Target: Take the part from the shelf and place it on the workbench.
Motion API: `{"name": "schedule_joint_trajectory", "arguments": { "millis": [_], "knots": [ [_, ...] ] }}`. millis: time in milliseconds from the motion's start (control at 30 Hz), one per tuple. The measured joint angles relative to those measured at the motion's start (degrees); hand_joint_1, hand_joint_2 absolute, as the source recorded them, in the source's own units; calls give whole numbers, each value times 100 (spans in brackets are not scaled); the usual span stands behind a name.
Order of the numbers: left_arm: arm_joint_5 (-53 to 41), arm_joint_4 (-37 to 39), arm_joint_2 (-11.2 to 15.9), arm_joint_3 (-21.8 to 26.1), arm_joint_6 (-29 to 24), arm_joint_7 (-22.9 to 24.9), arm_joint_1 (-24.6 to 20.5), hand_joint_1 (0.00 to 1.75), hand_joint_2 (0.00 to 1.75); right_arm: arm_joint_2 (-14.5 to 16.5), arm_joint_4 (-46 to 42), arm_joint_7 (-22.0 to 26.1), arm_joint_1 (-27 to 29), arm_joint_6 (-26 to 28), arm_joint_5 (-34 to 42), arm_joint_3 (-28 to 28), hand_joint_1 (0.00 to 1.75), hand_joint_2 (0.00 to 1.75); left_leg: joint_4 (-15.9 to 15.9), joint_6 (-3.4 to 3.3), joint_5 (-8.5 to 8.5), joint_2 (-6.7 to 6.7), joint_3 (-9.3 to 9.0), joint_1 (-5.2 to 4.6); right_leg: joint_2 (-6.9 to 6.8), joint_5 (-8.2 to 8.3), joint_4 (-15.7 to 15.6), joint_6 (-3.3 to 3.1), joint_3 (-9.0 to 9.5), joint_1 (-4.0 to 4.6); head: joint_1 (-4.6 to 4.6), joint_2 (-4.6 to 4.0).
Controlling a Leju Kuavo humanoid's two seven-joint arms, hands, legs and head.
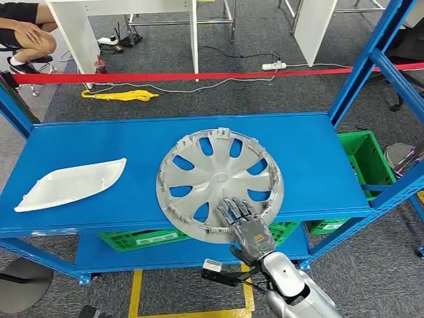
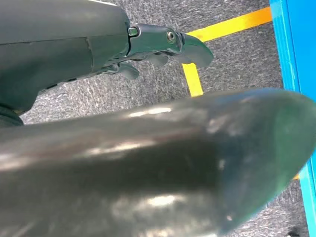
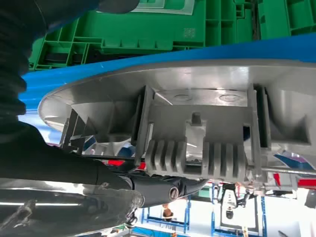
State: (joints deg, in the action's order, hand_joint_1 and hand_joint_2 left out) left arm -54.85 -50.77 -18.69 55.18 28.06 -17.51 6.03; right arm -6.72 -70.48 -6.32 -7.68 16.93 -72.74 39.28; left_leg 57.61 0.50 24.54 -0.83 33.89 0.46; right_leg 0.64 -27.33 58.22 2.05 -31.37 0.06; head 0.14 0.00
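A silver wheel cover (image 1: 220,180) lies on the blue shelf (image 1: 125,142), inner side up, with its near rim out over the shelf's front edge. My right hand (image 1: 247,228) reaches that near rim from below; its fingers (image 1: 235,211) lie flat on the cover's upper face. In the right wrist view the dark fingers (image 3: 164,190) run along the cover's ribbed clip (image 3: 193,158), and the thumb (image 3: 111,5) stays apart on the cover's other side. My left hand (image 2: 164,42) hangs over the grey floor, holding nothing.
A white curved panel (image 1: 70,184) lies on the shelf's left part. Green crates (image 1: 145,238) sit on the lower level, with another (image 1: 368,162) at the right. Blue uprights (image 1: 370,59) frame the shelf's right side. Behind run a red tape (image 1: 200,76) and white tables; a person (image 1: 25,33) sits far left.
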Motion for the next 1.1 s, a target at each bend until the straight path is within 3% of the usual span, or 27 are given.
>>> {"name": "schedule_joint_trajectory", "arguments": {
  "millis": [33,67,100,133,533,1100],
  "knots": [
    [3,0,1,-5,-2,1,0,0,0,8,22,1,-11,3,6,-1,121,175,0,0,0,0,0,0,0,0,0,0,0,0,0,0],
    [8,0,1,-11,-3,1,0,0,0,17,44,2,-20,8,9,-2,134,175,0,0,0,0,-1,0,0,0,0,0,0,0,0,0],
    [20,0,2,-24,-6,2,1,0,0,32,86,4,-38,15,18,-3,169,175,0,0,0,0,-2,0,0,0,0,0,0,0,0,0],
    [38,0,2,-37,-8,7,2,0,0,45,122,6,-51,20,25,-5,175,175,0,0,0,0,-3,0,0,0,0,0,0,0,0,0],
    [407,-11,9,-266,-45,158,124,0,0,65,166,-97,-52,220,-300,-11,175,175,0,0,0,-1,-22,-1,-3,-1,0,-1,1,0,0,0],
    [602,-187,-15,-358,-40,232,274,0,0,-73,-756,-331,276,304,-976,-59,175,175,-1,0,2,0,-17,-1,-1,-2,0,-2,9,0,0,0]
  ]
}}
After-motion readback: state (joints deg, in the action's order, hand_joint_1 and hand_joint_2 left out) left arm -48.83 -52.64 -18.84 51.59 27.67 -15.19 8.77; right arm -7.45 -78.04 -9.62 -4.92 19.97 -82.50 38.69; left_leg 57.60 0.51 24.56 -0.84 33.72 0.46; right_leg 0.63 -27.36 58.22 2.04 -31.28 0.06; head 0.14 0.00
